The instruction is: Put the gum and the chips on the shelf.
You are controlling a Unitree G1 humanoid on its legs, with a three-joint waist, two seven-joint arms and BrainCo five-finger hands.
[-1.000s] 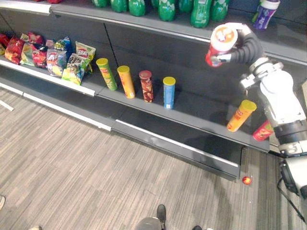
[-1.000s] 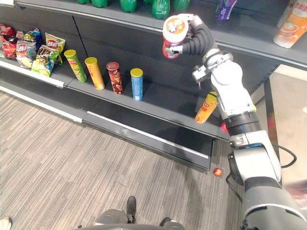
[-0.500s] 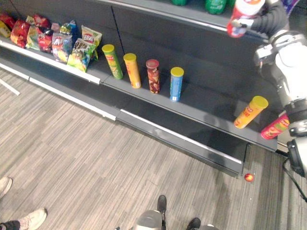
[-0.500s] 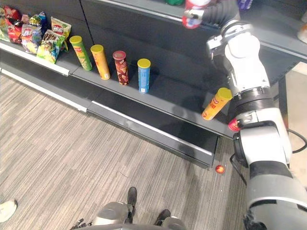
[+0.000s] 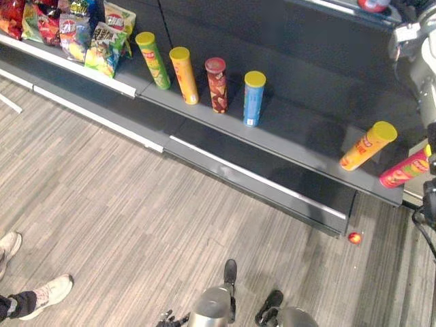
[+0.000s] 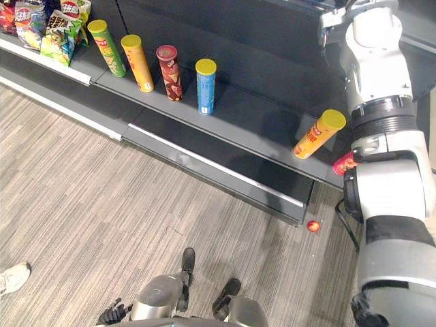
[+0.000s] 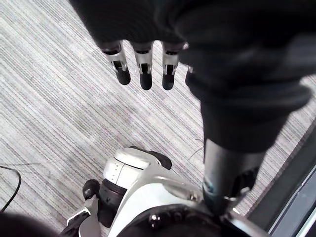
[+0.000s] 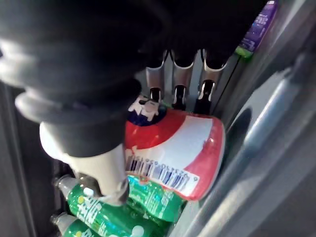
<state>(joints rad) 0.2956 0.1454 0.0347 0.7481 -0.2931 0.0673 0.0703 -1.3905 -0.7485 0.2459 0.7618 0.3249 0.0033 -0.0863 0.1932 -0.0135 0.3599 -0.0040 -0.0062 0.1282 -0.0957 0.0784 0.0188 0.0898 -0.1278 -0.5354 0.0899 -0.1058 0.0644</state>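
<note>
We hold the red can (image 8: 182, 148) in our right hand (image 8: 180, 74), fingers and thumb curled round it, at the upper shelf (image 5: 334, 5) at 1 o'clock. Our left hand (image 7: 143, 64) hangs at 7 o'clock, fingers straight. Chip tubes (image 5: 253, 99) stand on the lower shelf (image 5: 300, 136) at 12 o'clock.

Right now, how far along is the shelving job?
Nearly done: chip cans sit on the lower shelf. In hand: right hand grips a red-and-white canister beside the green bottles, not yet released. Left: set it down, let go. Left hand hangs open.
</note>
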